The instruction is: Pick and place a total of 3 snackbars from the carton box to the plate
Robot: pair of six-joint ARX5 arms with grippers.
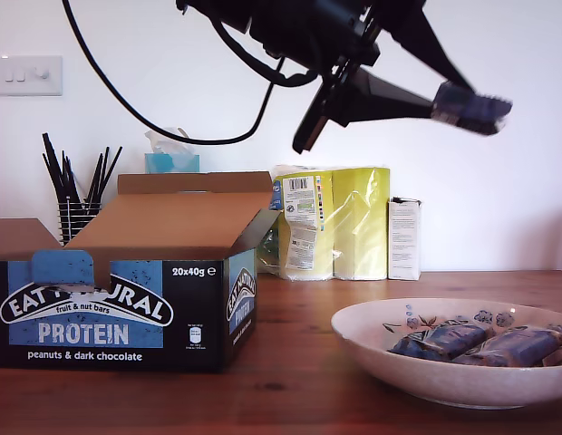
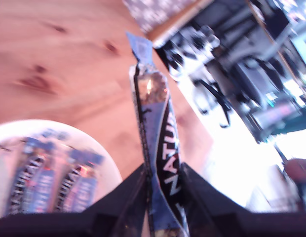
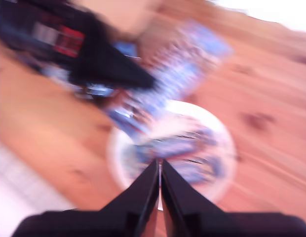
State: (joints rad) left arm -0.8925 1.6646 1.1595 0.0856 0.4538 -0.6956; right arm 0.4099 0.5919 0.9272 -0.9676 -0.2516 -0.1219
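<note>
Item 1: carton box (image 1: 118, 308), black and blue, printed "EAT NATURAL PROTEIN" and "20x40g". It stood open on the wooden table (image 1: 281, 299) at the exterior view's left, brown flaps raised.

Item 2: plate (image 1: 390, 358), off-white with a blue flower pattern, at the exterior view's lower right. Two wrapped snackbars (image 1: 444, 341) lay side by side in it.

Item 3: third snackbar (image 2: 160, 163), clamped edgewise between the fingers of my first gripper (image 2: 163, 197). It was held high in the air, above the plate in the exterior view, with most of its length projecting beyond the jaws.

Item 4: my second gripper (image 3: 159, 175), fingers pressed together with nothing between them, pointed down toward the plate (image 3: 118, 148). This view was heavily blurred.

Item 5: background by the wall, in the exterior view: yellow plastic-wrapped pack (image 1: 340, 222), small white carton (image 1: 404, 238), tissue box (image 1: 171, 161), wire holder of black sticks (image 1: 74, 195), and a light switch (image 1: 27, 75).
</note>
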